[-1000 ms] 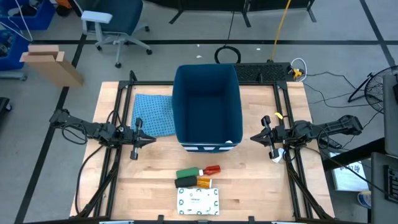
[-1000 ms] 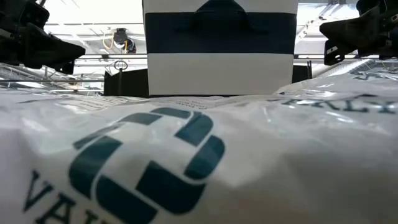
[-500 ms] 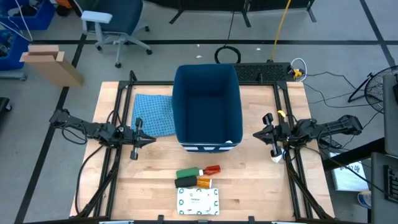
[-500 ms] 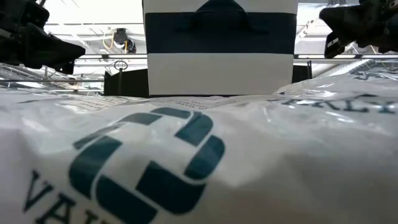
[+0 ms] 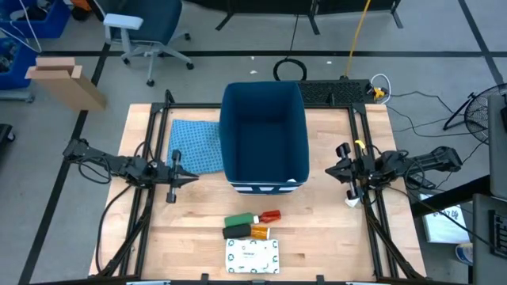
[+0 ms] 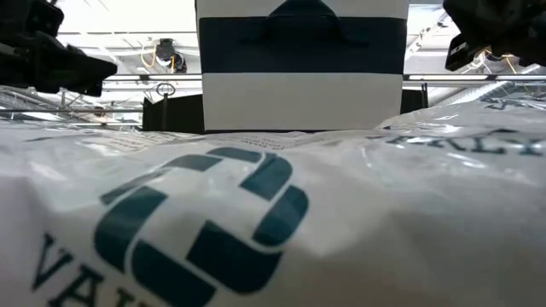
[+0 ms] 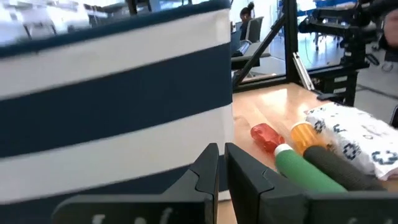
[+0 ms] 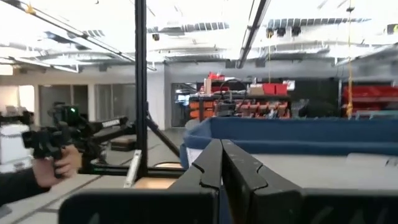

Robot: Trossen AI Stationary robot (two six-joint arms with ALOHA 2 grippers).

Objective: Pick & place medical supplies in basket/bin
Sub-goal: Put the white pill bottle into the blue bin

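The dark-blue bin [image 5: 265, 134] stands mid-table, its white-striped short side [image 7: 112, 99] facing the near edge. In front of it on the wood lie a green cylinder [image 5: 240, 220], a slim red tube [image 5: 270, 215], a dark bottle with an orange label [image 5: 247, 231] and a flat white packet with green print [image 5: 253, 255]. My left gripper [image 5: 190, 178] hangs shut left of the bin's near corner, pointing level toward it. My right gripper [image 5: 331, 170] is shut right of the bin, its fingers tipped upward. Neither gripper has anything in it.
A light blue patterned cloth [image 5: 196, 146] lies flat left of the bin, just beyond my left gripper. Black frame rails [image 5: 150, 198] run along both table sides. The packet [image 6: 256, 222] fills the low view's foreground. Bare wood lies between the bin and the supplies.
My right gripper has tipped its fingers upward and shows a little higher in the low view; it stays shut. The supplies, the bin and my left arm are where they were.
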